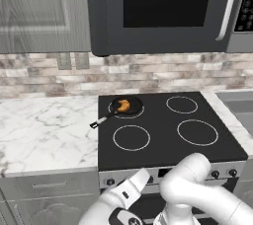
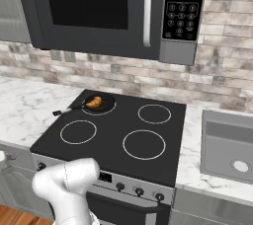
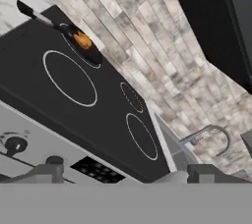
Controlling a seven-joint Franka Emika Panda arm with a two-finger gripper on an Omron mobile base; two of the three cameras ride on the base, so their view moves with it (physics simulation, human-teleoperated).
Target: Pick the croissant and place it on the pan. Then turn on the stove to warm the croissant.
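Note:
The croissant (image 1: 123,105) (image 2: 94,102) (image 3: 82,40) lies inside the pan (image 1: 134,107) (image 2: 105,104) (image 3: 92,54), which stands on the back-left burner of the stove (image 1: 163,123) (image 2: 114,124) (image 3: 29,83). The pan's handle points toward the front left. My gripper (image 3: 125,176) hangs low in front of the stove's silver panel and looks up across the cooktop. Its fingertips (image 3: 47,173) stand far apart, open, with nothing between them. Dark knobs (image 1: 215,173) (image 2: 139,191) (image 3: 15,144) line the front panel just ahead of the fingers.
A dark microwave (image 1: 163,9) (image 2: 99,7) hangs above the cooktop. A marble counter (image 1: 44,130) runs to the left; a sink (image 2: 230,145) with its faucet (image 3: 211,132) lies to the right. My white arm (image 1: 197,184) crosses in front of the panel.

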